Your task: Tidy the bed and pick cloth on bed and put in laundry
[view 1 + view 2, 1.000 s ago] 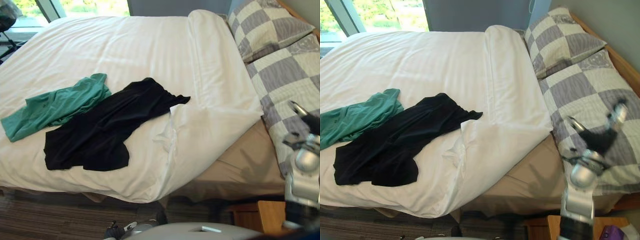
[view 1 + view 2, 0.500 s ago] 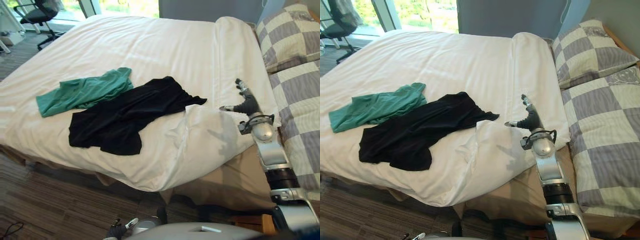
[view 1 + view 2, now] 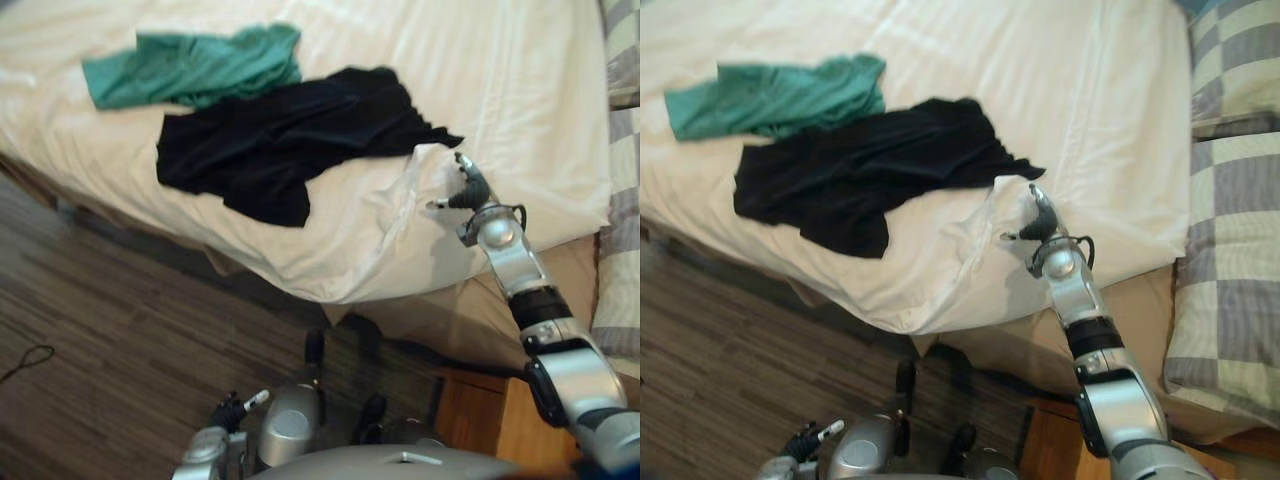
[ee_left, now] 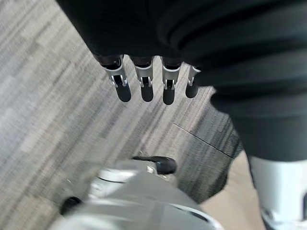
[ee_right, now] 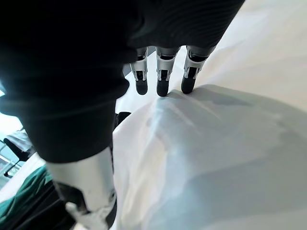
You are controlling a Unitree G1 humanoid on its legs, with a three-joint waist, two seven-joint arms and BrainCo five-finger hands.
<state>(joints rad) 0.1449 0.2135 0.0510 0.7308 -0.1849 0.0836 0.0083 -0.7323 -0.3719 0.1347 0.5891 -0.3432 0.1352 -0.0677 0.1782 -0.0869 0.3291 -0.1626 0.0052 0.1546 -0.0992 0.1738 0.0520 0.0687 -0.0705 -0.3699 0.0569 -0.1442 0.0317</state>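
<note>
A black cloth (image 3: 290,135) lies spread on the white duvet (image 3: 480,60) near the bed's front edge. A green cloth (image 3: 200,65) lies just beyond it, touching its far side. My right hand (image 3: 466,190) reaches over the folded-back corner of the duvet (image 3: 990,215), just right of the black cloth. In the right wrist view its fingers (image 5: 162,81) are straight, with their tips at the crest of the white fold (image 5: 201,143). My left hand (image 3: 230,410) hangs low over the floor, its fingers (image 4: 144,86) relaxed and holding nothing.
Checked grey-and-cream pillows (image 3: 1240,200) lie at the right end of the bed. The tan sheet (image 3: 1135,300) shows where the duvet is turned back. A wooden nightstand (image 3: 490,420) stands at the lower right. Wood-look floor (image 3: 100,300) runs along the bed's front.
The camera has tipped down towards the bed's front edge and the floor. My right hand came in from over the pillows to the duvet's folded corner. The cloths have not moved.
</note>
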